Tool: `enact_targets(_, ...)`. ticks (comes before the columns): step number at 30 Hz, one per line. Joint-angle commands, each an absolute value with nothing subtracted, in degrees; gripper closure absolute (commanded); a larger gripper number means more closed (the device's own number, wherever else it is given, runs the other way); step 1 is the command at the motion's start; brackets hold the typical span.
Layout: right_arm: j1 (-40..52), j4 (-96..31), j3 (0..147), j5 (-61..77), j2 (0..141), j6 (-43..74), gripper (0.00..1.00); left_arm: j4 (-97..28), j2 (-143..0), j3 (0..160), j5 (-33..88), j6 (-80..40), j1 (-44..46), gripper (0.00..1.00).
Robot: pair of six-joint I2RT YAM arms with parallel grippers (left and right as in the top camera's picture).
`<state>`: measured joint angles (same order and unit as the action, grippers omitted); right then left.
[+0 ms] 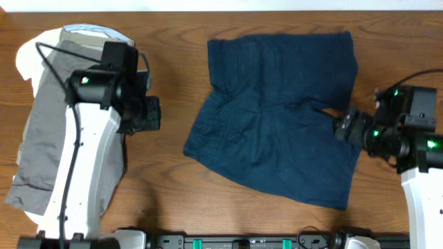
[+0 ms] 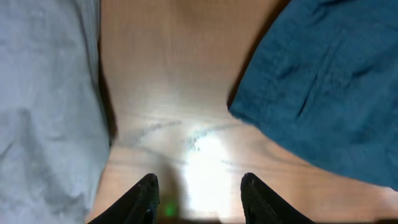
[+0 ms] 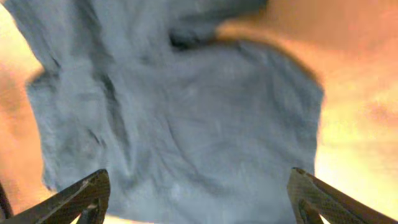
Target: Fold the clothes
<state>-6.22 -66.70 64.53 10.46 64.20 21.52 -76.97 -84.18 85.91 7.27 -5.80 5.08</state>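
Observation:
The navy-blue shorts (image 1: 277,114) lie spread flat on the wooden table, waistband to the left, two legs to the right. My left gripper (image 1: 151,114) is open and empty over bare wood, left of the waistband corner; the left wrist view shows that corner of the shorts (image 2: 323,87) ahead of the open fingers (image 2: 199,193). My right gripper (image 1: 344,128) is open, at the right edge of the shorts by the crotch gap. The right wrist view shows a leg of the shorts (image 3: 186,112) between the wide-open fingers (image 3: 199,193).
Grey shorts (image 1: 52,124) lie on a white garment (image 1: 28,59) at the table's left side, under the left arm; the grey shorts also show in the left wrist view (image 2: 43,112). The table's front edge (image 1: 228,238) is near.

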Motion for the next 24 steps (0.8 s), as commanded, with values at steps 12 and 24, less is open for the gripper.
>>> enact_targets(12, 5.9, -73.3, 52.6, -1.3, 62.2, 48.5, 0.09, -63.6, -84.1, 65.9, 7.0, -28.1, 8.3, 0.57)
enact_targets(24, 9.1, -67.8, 38.4, -1.3, 62.2, 77.4, 0.25, -36.2, -84.2, 45.3, 7.0, -52.6, 9.6, 0.61)
